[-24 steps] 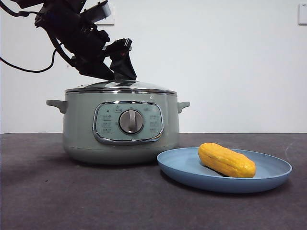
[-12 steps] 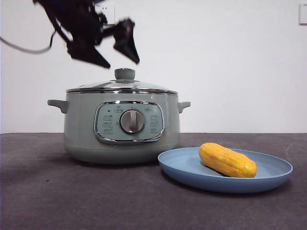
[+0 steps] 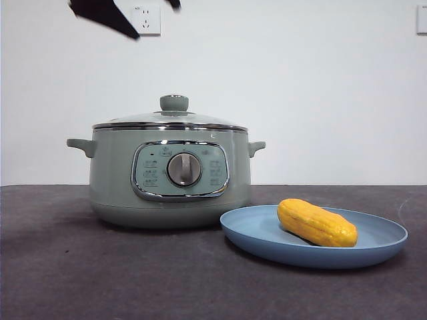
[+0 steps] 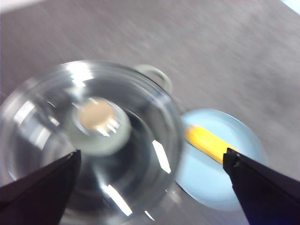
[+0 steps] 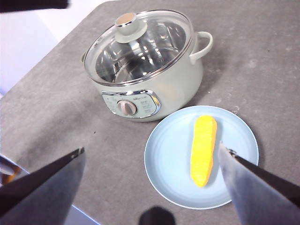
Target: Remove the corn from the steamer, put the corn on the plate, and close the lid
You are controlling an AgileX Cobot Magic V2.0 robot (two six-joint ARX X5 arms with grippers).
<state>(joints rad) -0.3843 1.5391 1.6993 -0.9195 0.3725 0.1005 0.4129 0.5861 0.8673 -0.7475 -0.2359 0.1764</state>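
Observation:
The sage-green steamer (image 3: 113,180) stands left of centre with the glass lid (image 3: 175,119) resting shut on its rim, knob up. The yellow corn (image 3: 317,223) lies on the light-blue plate (image 3: 383,237) to the steamer's right. My left gripper (image 4: 152,157) hangs open high above the lid (image 4: 140,154) with nothing between its jaws; only its black fingers (image 3: 107,12) show at the front view's top edge. My right gripper (image 5: 151,149) is open and empty, high over the table, looking down on steamer (image 5: 173,79), lid (image 5: 140,47), plate (image 5: 168,154) and corn (image 5: 204,150).
The dark grey table (image 3: 80,273) stretches in front of the pot and plate. A white wall with a power socket (image 3: 146,20) stands behind. The table's edge (image 5: 28,79) runs along the pot's far side in the right wrist view.
The left gripper, down at the lid knob a second ago, has let go and risen up and away to the top of the front view. The lid stays on the steamer.

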